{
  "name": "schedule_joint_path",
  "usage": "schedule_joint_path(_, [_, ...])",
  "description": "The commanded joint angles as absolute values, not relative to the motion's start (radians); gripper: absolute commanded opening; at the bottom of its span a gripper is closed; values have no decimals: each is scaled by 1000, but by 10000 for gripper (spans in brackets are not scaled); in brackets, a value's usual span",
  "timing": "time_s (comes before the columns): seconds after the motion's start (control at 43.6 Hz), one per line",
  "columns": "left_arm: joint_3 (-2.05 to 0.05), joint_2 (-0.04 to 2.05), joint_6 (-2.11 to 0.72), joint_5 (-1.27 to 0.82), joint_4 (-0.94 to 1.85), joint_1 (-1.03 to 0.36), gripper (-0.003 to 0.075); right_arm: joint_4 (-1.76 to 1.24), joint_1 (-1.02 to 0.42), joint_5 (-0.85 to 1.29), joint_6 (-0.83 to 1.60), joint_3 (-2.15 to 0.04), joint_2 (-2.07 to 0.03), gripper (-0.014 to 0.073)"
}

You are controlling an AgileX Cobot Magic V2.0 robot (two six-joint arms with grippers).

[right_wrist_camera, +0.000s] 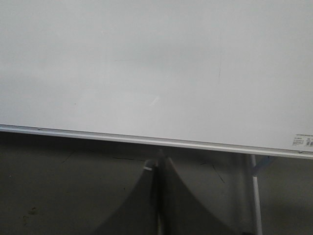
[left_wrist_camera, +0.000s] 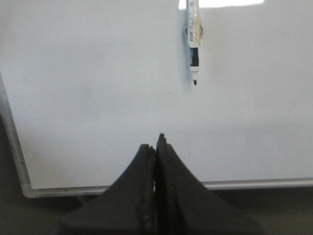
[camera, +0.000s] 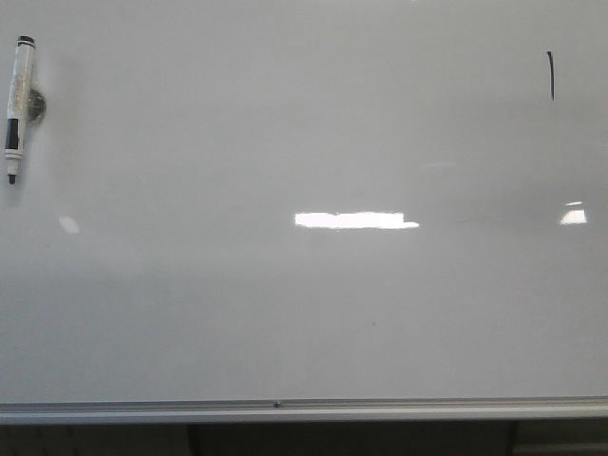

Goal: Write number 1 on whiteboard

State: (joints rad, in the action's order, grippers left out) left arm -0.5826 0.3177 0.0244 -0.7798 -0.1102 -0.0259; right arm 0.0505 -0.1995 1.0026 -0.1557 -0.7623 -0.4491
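The whiteboard (camera: 304, 304) is filling nearly the whole front view, its silver frame running along the bottom. The number 1 (camera: 551, 75) is sitting as a short black stroke in the upper right of the frame, while a marker pen (camera: 17, 106) is hanging tip-down at the upper left, well apart from it. The left gripper (left_wrist_camera: 155, 142) is keeping its fingers pressed together, holding nothing, and the right gripper (right_wrist_camera: 159, 164) is showing its fingers pressed together likewise.

Even, fairly dim light falls on the whiteboard (camera: 304, 313); bright glare patches sit mid-board and far right. All views are soft and grainy, the floor below dark.
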Motion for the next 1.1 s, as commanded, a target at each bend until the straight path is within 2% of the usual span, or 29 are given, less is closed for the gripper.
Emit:
schedule_joint_path(0.0, [-476,224,29,-556,-86,19,-20,65,-197,941,-157,-786,-456,-69])
schedule_joint_path(0.252, [-136,19,29,-261,25,94,-20,65,-197,941,-157,-786,-456,-69])
schedule_joint_path(0.55, [33,-24,29,16,25,97,-20,65,-197,941,-157,-786,-456,-69])
schedule_joint_path(1.078, [31,-24,29,-11,23,64,-20,65,-197,939,-157,-786,-456,-69])
